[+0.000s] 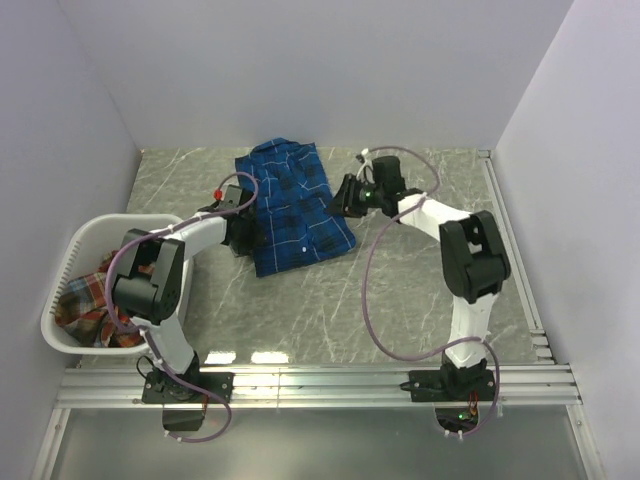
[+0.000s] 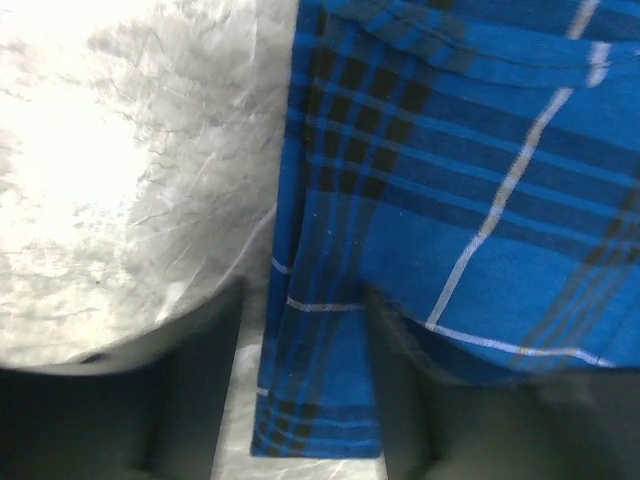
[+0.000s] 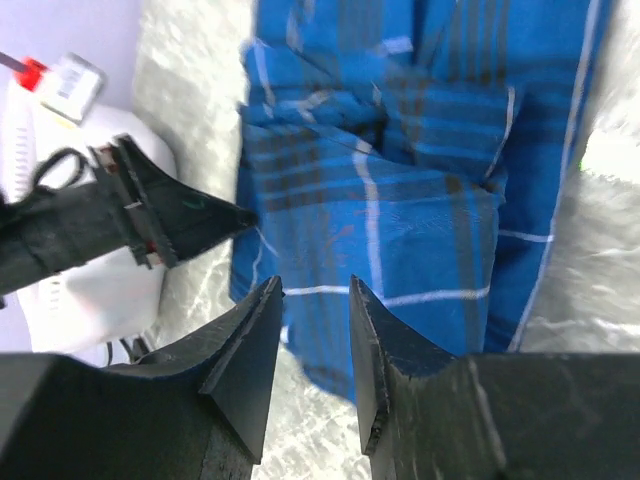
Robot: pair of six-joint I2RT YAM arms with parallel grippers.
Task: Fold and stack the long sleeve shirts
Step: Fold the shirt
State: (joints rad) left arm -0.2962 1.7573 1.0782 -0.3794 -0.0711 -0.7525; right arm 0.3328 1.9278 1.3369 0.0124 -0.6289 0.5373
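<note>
Finding the blue plaid shirt (image 1: 295, 205) apparently folded at centre; the red-orange plaid shirt (image 1: 90, 295) lies unfolded in the laundry basket (image 1: 110, 222) at nine o'clock. Your left gripper (image 2: 303, 295) straddles the blue hem, jaws parted; your right gripper (image 3: 313, 288) stands narrowly parted and empty.

Blue plaid shirt (image 1: 293, 208) folded flat; red shirt (image 1: 88, 300) crumpled.

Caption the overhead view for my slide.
Left claw and right claw flank a royal blue plaid shirt; a red-orange plaid shirt sits in a white plastic basket.
</note>
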